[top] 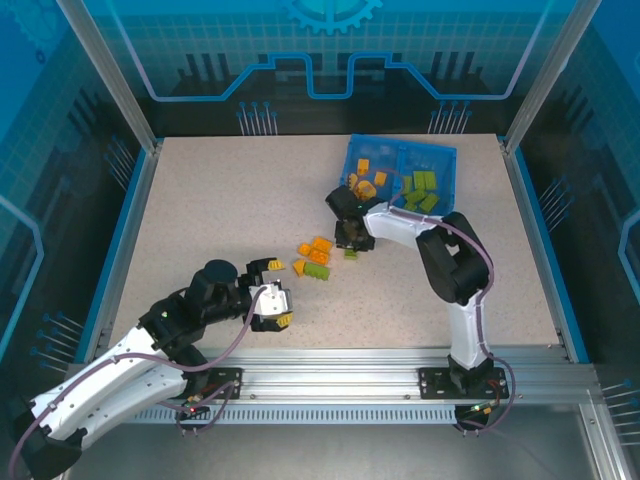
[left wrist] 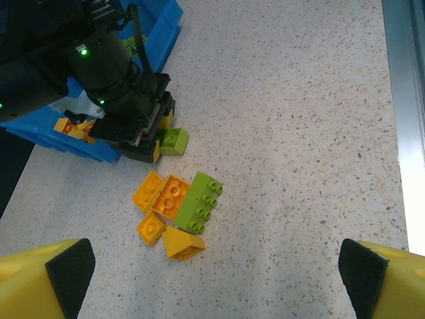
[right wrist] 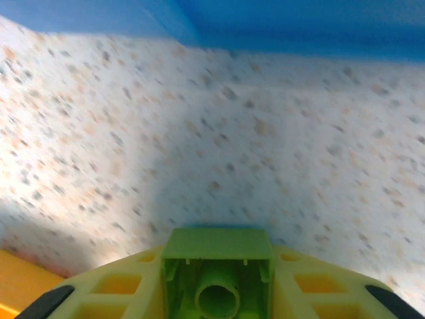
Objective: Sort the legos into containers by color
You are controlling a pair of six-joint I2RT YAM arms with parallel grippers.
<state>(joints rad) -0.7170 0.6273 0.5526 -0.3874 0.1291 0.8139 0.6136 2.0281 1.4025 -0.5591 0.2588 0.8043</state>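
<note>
The blue tray lies at the back right. Its left compartment holds orange legos, its right one lime green legos. My right gripper is low over the table just in front of the tray's near left corner, shut on a small green lego whose hollow underside faces the camera. In the left wrist view that green lego sits at the right gripper's tip. A loose pile of orange legos and one long green lego lies on the table. My left gripper hovers open before the pile, holding nothing.
The tray's blue wall is close ahead of the right gripper. The right arm arches over the table's right half. Raised rails border the speckled tabletop.
</note>
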